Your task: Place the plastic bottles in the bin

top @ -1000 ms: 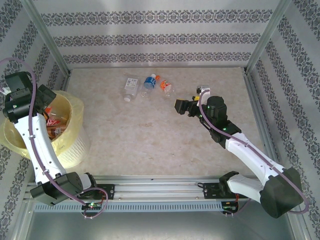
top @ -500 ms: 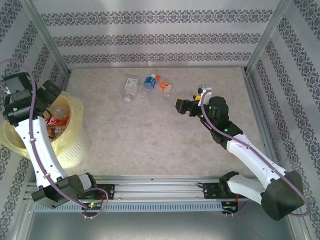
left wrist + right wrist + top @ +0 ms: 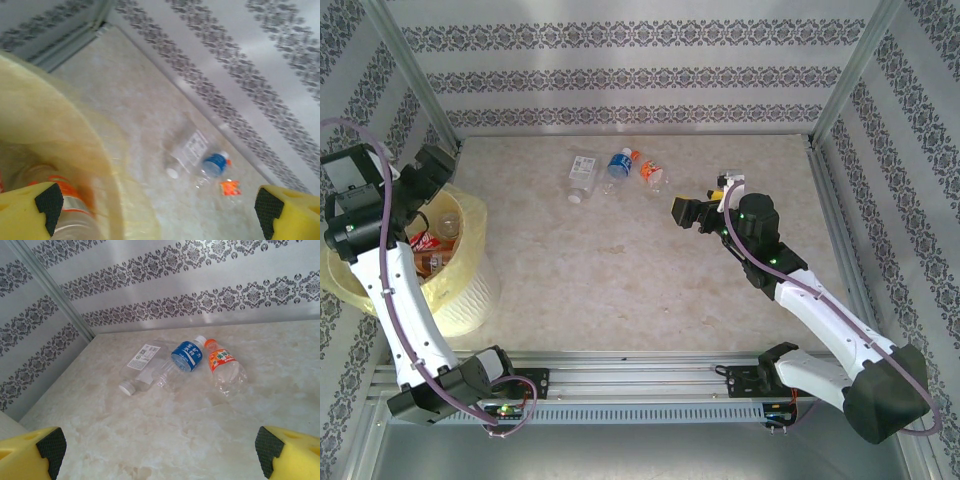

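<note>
The bin (image 3: 470, 295) stood at the table's (image 3: 620, 270) left edge, with a thin yellow bag (image 3: 475, 215) folded over its rim. Several binned bottles (image 3: 428, 248) lay in a heap inside it, red and orange labels showing among them.

The left gripper (image 3: 433, 165) hung over the bin's far rim and was tilted out toward the back of the table. Its jaws were spread wide and gripped nothing. In the left wrist view its yellow fingers (image 3: 30, 212), each tipped with a black pad, sat at the two bottom corners. The bin's rim and one orange-banded bottle lay under the left one.

Further right, three bottles lay on their sides close to the back wall (image 3: 620, 80), well apart from the bin. The white-label bottle (image 3: 582, 172) was the leftmost, with its white cap turned toward the near side. The blue-label bottle (image 3: 618, 164) lay against its right flank, cap toward the wall. The orange-label bottle (image 3: 652, 173) lay just beside that one, its orange cap close to the blue one's cap. Whether those two touched could not be told.

The right gripper (image 3: 682, 212) was right of the three bottles, well above the table and pointed left toward them, apart from all three. Its jaws were wide too, with only bare table between them. In the right wrist view the three bottles lay ahead of it, near the centre.
</note>
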You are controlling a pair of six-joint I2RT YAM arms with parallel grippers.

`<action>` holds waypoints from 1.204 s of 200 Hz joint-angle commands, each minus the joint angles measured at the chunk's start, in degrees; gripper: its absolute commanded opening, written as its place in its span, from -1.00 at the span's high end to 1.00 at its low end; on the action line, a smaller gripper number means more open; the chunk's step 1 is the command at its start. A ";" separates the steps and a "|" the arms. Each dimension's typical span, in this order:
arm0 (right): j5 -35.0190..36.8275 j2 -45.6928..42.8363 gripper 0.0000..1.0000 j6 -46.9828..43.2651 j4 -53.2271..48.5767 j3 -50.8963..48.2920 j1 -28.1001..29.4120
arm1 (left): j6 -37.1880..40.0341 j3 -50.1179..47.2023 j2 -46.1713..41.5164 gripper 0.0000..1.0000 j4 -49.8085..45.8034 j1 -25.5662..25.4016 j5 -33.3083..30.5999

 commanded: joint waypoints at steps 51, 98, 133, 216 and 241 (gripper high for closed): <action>0.93 1.68 -0.96 0.47 0.68 0.25 0.86 | 2.08 1.37 6.27 -0.99 1.83 -0.22 15.33; 1.55 1.65 -0.96 -0.38 -0.08 -0.01 0.71 | -0.60 0.06 6.86 -0.99 1.40 -0.18 8.58; 1.22 2.78 -0.96 -0.42 -0.19 1.18 0.69 | -1.20 1.40 4.82 -1.00 3.35 -4.78 6.34; 8.00 4.44 -0.96 5.06 -4.83 1.75 -1.69 | -1.64 2.90 7.46 -1.00 11.85 -31.07 -7.79; 5.53 7.03 -0.96 2.49 -7.89 3.53 -3.42 | -1.49 3.21 11.35 -1.00 14.10 -37.38 -9.94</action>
